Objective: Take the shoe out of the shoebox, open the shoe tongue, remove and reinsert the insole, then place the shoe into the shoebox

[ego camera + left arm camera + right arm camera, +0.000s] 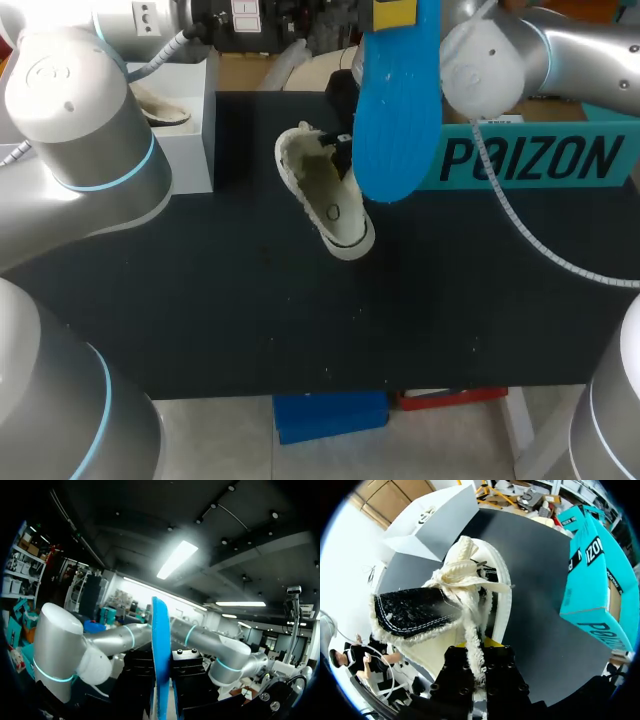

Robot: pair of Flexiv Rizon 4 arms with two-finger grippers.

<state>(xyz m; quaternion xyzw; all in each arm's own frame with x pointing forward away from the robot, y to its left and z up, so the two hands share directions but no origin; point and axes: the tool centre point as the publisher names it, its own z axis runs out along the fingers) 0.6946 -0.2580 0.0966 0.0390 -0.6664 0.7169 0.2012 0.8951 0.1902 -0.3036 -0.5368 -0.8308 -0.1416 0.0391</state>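
A blue insole [395, 100] hangs high above the table, upright, with my left gripper [393, 12] shut on it partway along. In the left wrist view the insole [160, 650] stands edge-on between the black fingers [137, 685] of my left gripper [161, 692]. The cream shoe [325, 195] lies on the black table [250, 300] below it. My right gripper [342, 152] sits at the shoe's opening. In the right wrist view my right gripper [475, 652] is shut on the fluffy cream edge of the shoe tongue [410, 612], whose black underside is folded outward.
The teal shoebox [530, 160] stands at the back right, close beside the shoe [495, 580]. A white box [190, 120] holding another shoe [160, 105] stands at the back left. The table's front half is bare.
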